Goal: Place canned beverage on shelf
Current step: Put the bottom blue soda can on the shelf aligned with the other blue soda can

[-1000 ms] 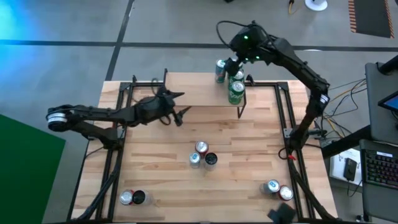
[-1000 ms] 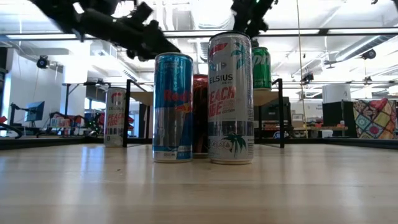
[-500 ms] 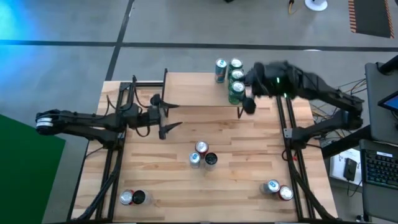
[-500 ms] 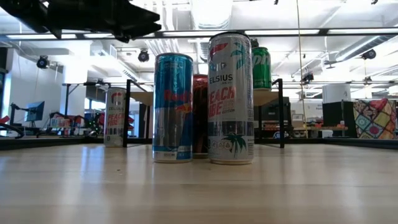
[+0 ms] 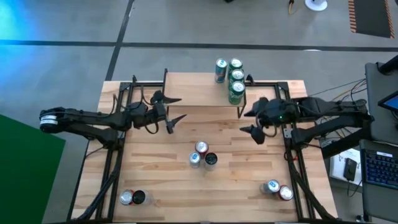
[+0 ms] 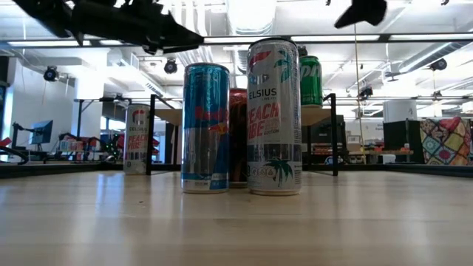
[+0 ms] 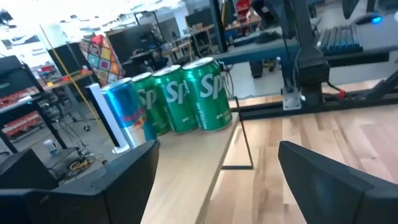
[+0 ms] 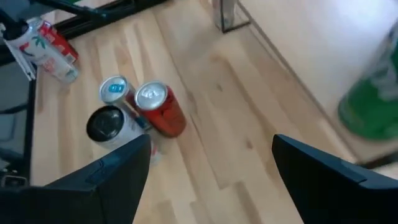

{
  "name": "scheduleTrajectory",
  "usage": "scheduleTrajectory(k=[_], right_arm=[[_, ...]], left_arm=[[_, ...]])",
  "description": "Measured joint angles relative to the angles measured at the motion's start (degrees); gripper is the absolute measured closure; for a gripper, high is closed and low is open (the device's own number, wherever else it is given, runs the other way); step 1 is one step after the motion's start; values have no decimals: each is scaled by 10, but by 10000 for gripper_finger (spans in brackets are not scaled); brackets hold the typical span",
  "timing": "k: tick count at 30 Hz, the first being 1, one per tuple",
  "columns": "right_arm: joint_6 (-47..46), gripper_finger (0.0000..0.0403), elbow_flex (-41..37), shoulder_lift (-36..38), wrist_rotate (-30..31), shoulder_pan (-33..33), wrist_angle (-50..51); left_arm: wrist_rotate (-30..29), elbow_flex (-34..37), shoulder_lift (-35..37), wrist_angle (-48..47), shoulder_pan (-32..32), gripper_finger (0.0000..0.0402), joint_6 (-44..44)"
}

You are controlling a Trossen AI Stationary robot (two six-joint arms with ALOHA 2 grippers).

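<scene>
High view: open grippers flanking shelf edge.

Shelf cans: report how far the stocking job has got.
Done: four cans stand on the shelf, three green cans and a blue can. In hand: nothing; left gripper and right gripper are open and empty. Left: the centre trio, left pair and right pair on the table.
</scene>
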State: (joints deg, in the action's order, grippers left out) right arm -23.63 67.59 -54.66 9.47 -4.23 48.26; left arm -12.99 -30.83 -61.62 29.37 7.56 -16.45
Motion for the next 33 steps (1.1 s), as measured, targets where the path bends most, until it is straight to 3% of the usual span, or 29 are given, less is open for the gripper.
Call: scheduleTrajectory(k=[7,12,16,21,33], right_arm=[[-137,78,-36,-7,34,-57,34],[-323,78,-49,-19,-5,-133,43],[-467,78,-23,-53,-9,-206,141],[-630,78,31,-125,-58,-304,243],[-774,78,160,-281,-86,-425,322]], left_arm=[[-1,-53,-57,-35,1,84,-13],[-17,-91,-82,-60,5,84,-21],[-30,-107,-93,-66,5,84,-8],[-30,-108,-96,-52,5,84,29],[-30,-135,-98,-83,4,84,115]])
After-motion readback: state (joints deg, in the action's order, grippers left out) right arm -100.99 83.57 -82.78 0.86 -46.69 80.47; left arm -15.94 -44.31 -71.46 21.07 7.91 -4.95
